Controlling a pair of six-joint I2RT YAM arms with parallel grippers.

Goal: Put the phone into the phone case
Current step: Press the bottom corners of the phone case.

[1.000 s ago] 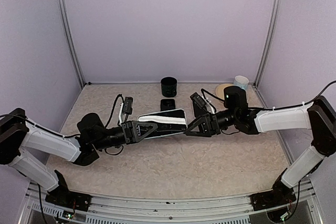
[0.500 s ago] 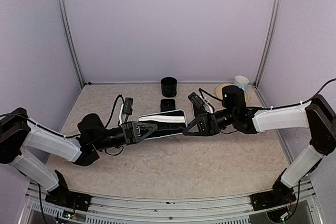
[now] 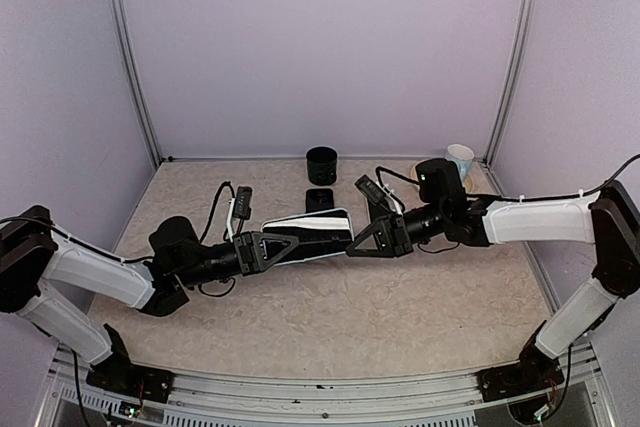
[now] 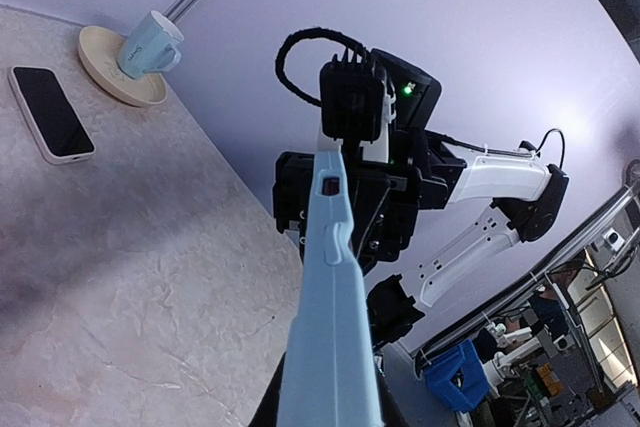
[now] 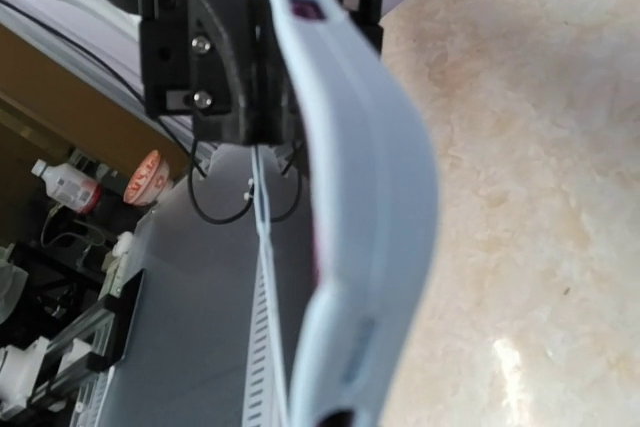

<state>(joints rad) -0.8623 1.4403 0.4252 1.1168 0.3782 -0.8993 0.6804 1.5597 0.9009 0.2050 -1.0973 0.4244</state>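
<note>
Lilac walls [image 3: 320, 47], marbled tabletop [image 3: 330, 317]. Left jaws and right jaws clamp a pale-blue phone case [image 4: 328, 347], its ends hidden; phone [image 3: 319, 199] at 2 o'clock.

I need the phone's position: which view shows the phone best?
Left wrist: the phone lies flat, screen up, fully visible. Top external shows it mostly hidden behind the right gripper; right wrist misses it.

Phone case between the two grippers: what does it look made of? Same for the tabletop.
The phone case: pale blue, matte, and bowed into a curve in the right wrist view, so likely soft silicone or flexible plastic. The tabletop: beige with marbled veins and a mild sheen; stone-look laminate or real stone, cannot tell which.
</note>
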